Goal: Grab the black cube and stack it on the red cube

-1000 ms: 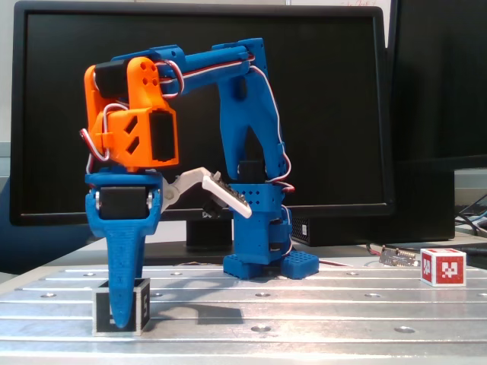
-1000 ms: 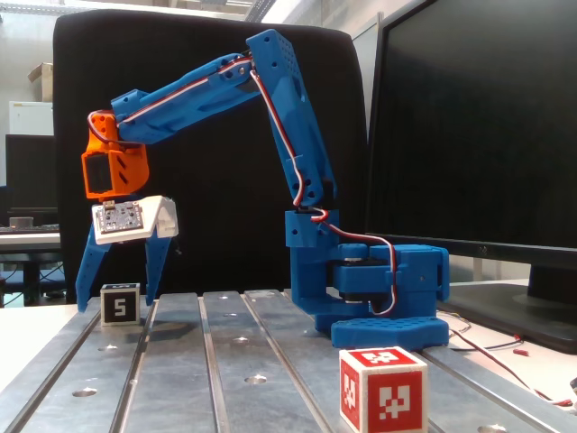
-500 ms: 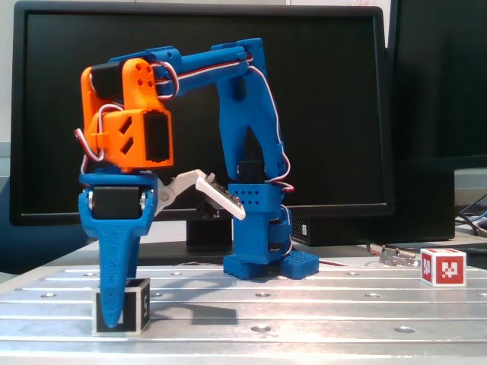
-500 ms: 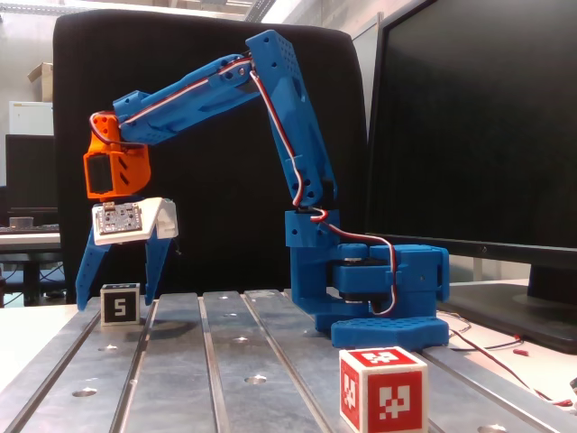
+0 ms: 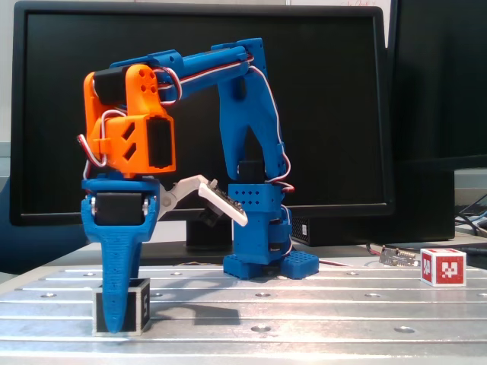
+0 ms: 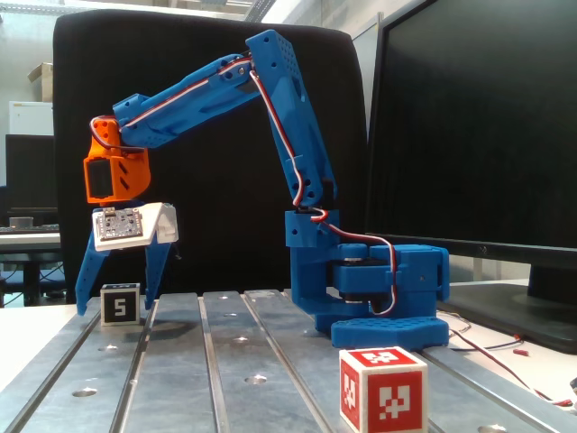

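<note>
The black cube (image 5: pixel 135 306) (image 6: pixel 120 304), marked with a white "5", sits on the slotted metal table at the left in both fixed views. My blue gripper (image 5: pixel 116 325) (image 6: pixel 114 307) hangs point-down over it and is open. One finger (image 6: pixel 87 281) stands left of the cube and the other finger (image 6: pixel 153 275) right of it, neither visibly touching. From the front, the near finger covers part of the cube. The red cube (image 5: pixel 443 267) (image 6: pixel 383 390) with its white pattern rests far off, beyond the arm's base.
The arm's blue base (image 5: pixel 266 258) (image 6: pixel 379 302) stands at the table's back edge. A large black monitor (image 5: pixel 205 114) stands close behind. A small circuit board (image 5: pixel 397 257) and cables lie near the red cube. The metal table (image 5: pixel 319 312) has grooves and bolt holes.
The wrist has stayed almost still over the black cube. The fingers stay spread and neither cube has moved.
</note>
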You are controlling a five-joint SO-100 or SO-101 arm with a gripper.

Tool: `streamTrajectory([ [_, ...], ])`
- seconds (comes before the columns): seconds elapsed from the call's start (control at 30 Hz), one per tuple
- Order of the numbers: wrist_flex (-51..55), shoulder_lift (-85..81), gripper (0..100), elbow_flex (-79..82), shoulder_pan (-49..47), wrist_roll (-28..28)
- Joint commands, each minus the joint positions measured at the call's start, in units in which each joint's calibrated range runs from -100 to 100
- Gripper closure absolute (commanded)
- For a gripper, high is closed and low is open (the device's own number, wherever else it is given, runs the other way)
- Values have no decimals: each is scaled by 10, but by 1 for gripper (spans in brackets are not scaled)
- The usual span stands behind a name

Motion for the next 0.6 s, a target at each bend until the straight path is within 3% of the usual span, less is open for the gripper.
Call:
streamTrajectory([
  [0.0,-1,-1,70,-1,1,-2],
  [0.57,7,12,70,-10,0,-2],
])
